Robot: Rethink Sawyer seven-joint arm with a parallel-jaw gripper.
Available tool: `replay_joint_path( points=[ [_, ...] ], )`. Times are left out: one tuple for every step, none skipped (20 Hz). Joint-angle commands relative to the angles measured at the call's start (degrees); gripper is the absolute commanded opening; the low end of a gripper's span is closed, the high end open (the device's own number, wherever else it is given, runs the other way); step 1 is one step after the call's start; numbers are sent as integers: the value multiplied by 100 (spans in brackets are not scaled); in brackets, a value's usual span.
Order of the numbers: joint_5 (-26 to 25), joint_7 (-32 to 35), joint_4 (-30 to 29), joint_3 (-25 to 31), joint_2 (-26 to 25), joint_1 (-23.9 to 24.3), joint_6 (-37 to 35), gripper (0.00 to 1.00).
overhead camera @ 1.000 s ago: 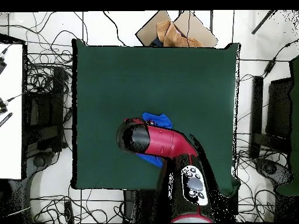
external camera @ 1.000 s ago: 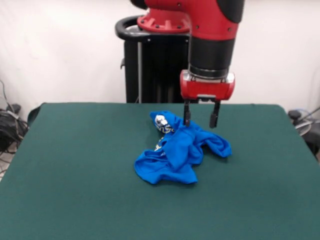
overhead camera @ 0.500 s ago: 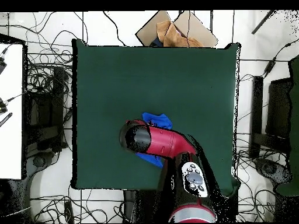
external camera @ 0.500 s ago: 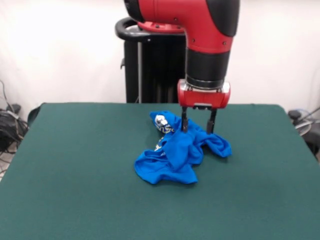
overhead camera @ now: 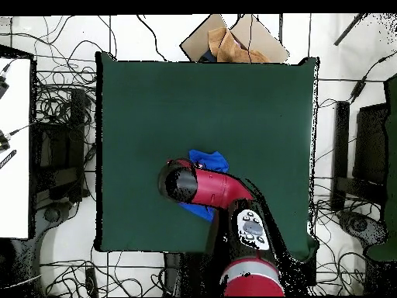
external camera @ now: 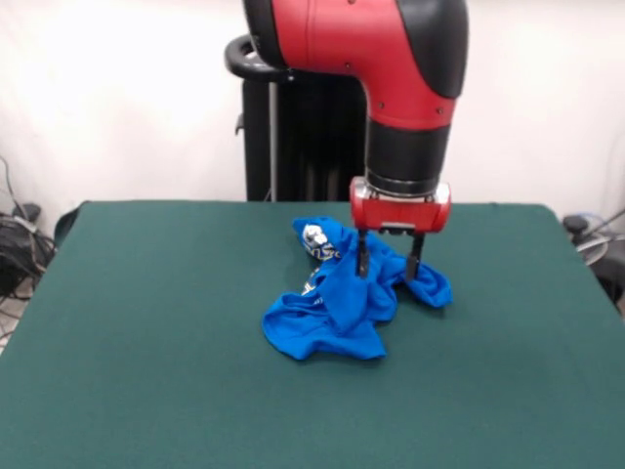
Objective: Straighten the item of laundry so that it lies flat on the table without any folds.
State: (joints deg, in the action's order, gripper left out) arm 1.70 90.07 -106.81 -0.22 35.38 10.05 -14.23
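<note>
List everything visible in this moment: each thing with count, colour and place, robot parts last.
T-shirt: one, bright blue, crumpled in a heap on the table, a little toward the far side in the front view.
Table: one, dark green cloth cover, fills most of both views.
Cardboard: one brown piece, beyond the table's top edge in the overhead view.
Cables: many, dark, on the floor around the table.
Arm: one, red and black, reaching down over the shirt.
End effector: one, fingers apart, lowered over the shirt's upper folds.

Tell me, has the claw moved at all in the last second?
Yes. The claw has come down: a second ago its tips hung higher above the blue shirt; now they are open and lower, still above the crumpled cloth.
</note>
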Motion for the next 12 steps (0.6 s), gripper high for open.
replay_joint_path(
  points=[
    [-116,1174,223,-372,-399,-532,683,100],
    [-105,1231,175,-427,-461,-564,859,100],
    [-98,1237,158,-448,-533,-572,980,100],
    [-99,1223,156,-459,-607,-575,1080,100],
    [-98,1204,159,-479,-670,-580,1155,100],
    [-102,1175,149,-485,-721,-569,1212,100],
    [-99,1146,147,-529,-759,-596,1240,100],
    [-101,1120,125,-590,-771,-628,1259,100],
    [-77,1119,96,-673,-775,-686,1264,100],
    [-57,1106,70,-743,-765,-726,1244,100],
    [-8,1110,46,-830,-769,-788,1172,100],
    [36,1112,19,-897,-773,-827,1096,100]
  ],
)
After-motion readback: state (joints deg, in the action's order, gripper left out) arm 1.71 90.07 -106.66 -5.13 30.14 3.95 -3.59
